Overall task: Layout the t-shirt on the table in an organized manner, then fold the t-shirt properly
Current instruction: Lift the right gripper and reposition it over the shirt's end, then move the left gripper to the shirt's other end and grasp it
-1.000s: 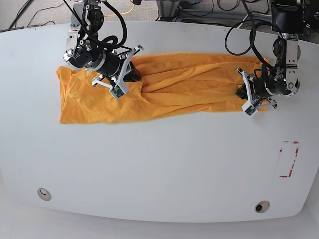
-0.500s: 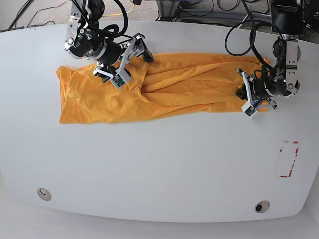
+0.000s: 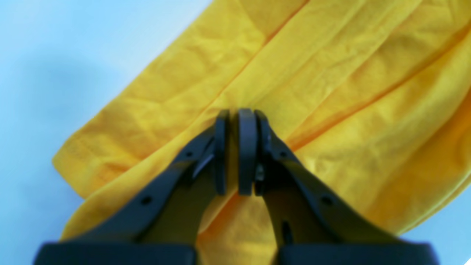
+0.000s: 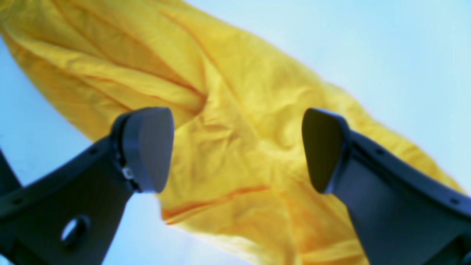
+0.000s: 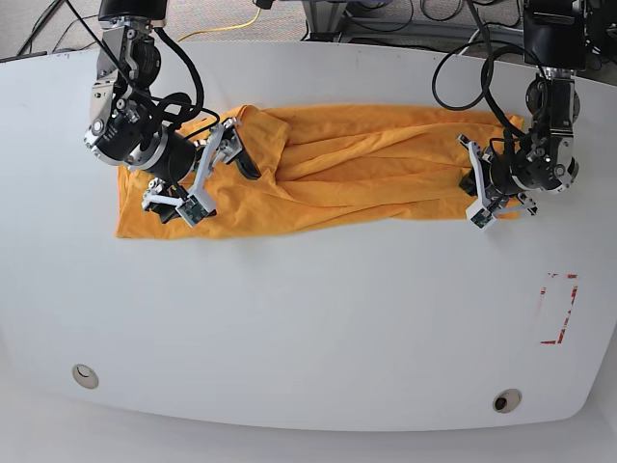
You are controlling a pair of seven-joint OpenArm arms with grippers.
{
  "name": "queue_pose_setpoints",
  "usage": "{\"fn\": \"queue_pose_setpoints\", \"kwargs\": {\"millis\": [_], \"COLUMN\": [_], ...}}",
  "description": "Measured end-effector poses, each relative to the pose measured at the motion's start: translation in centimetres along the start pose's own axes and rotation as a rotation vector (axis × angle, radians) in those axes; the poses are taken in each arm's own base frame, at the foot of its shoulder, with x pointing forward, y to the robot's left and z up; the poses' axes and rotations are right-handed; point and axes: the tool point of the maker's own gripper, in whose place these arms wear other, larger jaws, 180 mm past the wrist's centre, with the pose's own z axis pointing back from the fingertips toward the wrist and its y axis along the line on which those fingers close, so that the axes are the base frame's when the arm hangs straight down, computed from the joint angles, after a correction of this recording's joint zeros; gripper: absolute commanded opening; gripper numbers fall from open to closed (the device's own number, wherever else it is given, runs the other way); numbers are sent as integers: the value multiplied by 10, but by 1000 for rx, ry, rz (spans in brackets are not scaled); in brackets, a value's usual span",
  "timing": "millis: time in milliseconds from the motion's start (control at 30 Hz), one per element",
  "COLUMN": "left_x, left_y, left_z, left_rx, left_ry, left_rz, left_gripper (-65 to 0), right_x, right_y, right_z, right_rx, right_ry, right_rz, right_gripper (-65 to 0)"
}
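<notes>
Now, taking the t-shirt (image 5: 328, 169) as the landmark, it lies as a long crumpled orange-yellow band across the far half of the white bench (image 5: 308, 318), with its long axis running from side to side in the base view. At its left end in that view the right claw (image 5: 214, 172) hovers over the cloth with its fingers spread wide and nothing between them; in the right wrist view only wrinkled fabric shows below the gap. At the shirt's opposite end the left claw (image 5: 479, 193) is shut above the fabric, the pads close together with nothing between them. I judge that the next move depends on the right arm: the bunched folds lie directly under its released claw, so it is nearer to them.
</notes>
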Motion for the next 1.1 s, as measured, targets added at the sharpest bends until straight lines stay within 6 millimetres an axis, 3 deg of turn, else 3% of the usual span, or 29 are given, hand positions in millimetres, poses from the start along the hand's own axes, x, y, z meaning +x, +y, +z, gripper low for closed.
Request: {"fn": "queue_pose_setpoints", "kwargs": {"millis": [200,267,367,500,600,833,967,1100], "left_x": [10,15,22,27,35,54,53,46], "left_y": [2,4,8,13,17,30,41,47], "left_z": [4,5,6,8,10,23,33,40], "left_rx": [14,19,27,39,49,91,124,120], "left_ry": [-21,-32,-45,-53,-65,-118,-121,-116], "left_rz": [-20,-24,-28,-33,-38,-48,-29,33], "left_gripper": [-622,-622,-621,-621,-619,-600,-490,-333], "right_x": [-12,-9,-15,-42,-60,-73,-88,-87], "right_y": [-19,-20,-21,-25,-25,-24,-23,-23], "right_z": [1,0,-6,-19,-26,-38,-44,-48], "right_rx": [-87,-94,-87,-79,-66,-40,-25,-19], "right_ry": [53,27,28,77,104,88,103,77], "right_rz": [47,50,33,-18,-63,-128,-170,-197], "right_gripper": [-130,-168,-281,-499,-618,-612,-612,-612]}}
